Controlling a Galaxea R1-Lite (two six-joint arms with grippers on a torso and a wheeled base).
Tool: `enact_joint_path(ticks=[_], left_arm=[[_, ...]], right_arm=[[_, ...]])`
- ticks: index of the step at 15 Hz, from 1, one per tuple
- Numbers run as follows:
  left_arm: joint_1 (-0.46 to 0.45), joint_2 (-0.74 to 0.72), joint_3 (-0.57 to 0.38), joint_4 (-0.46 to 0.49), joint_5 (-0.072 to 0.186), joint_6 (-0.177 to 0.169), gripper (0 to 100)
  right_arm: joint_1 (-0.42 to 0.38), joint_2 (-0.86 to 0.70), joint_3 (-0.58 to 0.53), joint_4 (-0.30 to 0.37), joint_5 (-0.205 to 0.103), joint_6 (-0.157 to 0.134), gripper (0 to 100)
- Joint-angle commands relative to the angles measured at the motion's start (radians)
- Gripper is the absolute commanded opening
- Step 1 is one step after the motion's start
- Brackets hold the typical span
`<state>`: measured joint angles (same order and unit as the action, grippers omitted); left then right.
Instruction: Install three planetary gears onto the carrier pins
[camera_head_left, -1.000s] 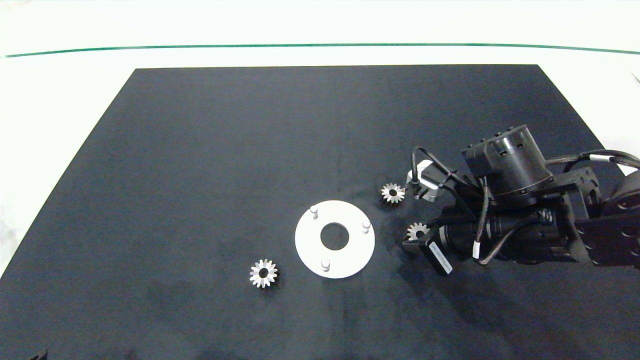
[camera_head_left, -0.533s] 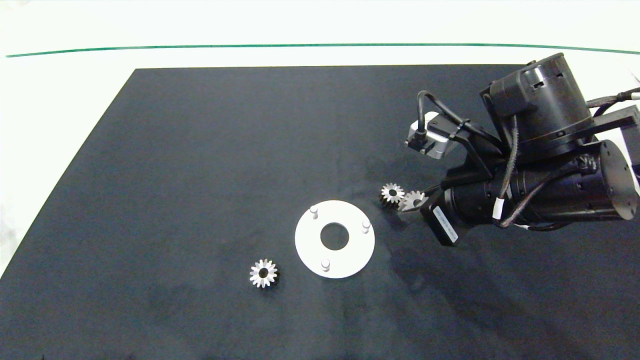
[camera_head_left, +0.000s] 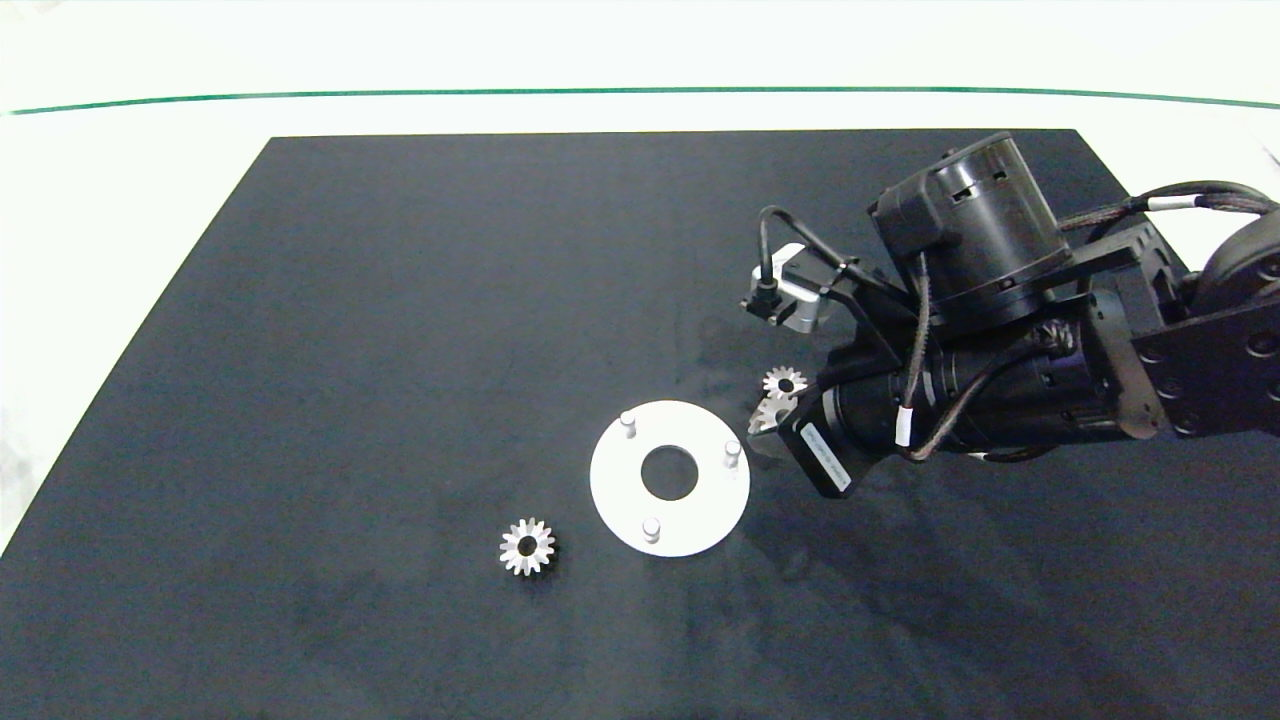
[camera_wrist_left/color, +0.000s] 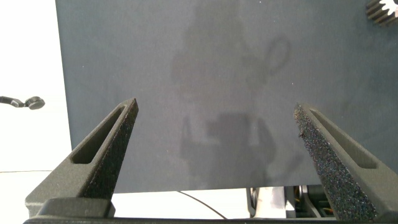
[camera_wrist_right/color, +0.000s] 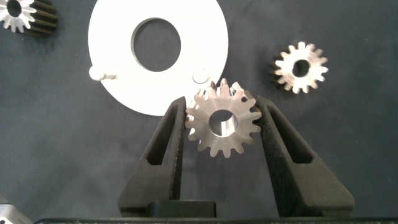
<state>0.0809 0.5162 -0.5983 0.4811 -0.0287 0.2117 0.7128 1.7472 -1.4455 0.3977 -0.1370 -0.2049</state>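
Silver planetary gear (camera_wrist_right/color: 222, 122) clamped in right tool (camera_wrist_right/color: 222, 134), lifted off the desk, carried over, seemingly nearing a carrier pin (camera_wrist_right/color: 199, 76); left tool (camera_wrist_left/color: 217, 127) wide, idle.

Under me lies a white counter (camera_head_left: 120, 200), bright and evenly lit, almost washed out toward its far side. A large dark mat (camera_head_left: 400, 350) with a matte, faintly mottled surface covers most of it, its far edge straight and its side edges slanting outward toward me. Beyond the mat a thin green line (camera_head_left: 640, 92) crosses the white surface from side to side, bowing slightly. Soft grey shadows fall across the mat. No walls, windows or floor are visible.
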Motion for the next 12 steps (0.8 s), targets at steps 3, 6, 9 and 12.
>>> enact_joint_path(ticks=[3, 6, 9, 12], left_arm=[[0.000, -0.001, 0.000, 0.002, 0.000, 0.002, 100], [0.000, -0.007, 0.000, 0.002, 0.000, 0.002, 100], [0.000, -0.011, 0.000, 0.002, 0.000, 0.003, 100], [0.000, -0.018, 0.000, 0.002, 0.000, 0.009, 100]], right_arm=[[0.005, 0.054, -0.032, 0.001, -0.001, 0.013, 22], [0.014, 0.075, -0.038, 0.000, -0.001, 0.019, 22], [0.013, 0.083, -0.039, -0.002, -0.001, 0.019, 22], [0.013, 0.092, -0.047, -0.003, -0.001, 0.019, 22]])
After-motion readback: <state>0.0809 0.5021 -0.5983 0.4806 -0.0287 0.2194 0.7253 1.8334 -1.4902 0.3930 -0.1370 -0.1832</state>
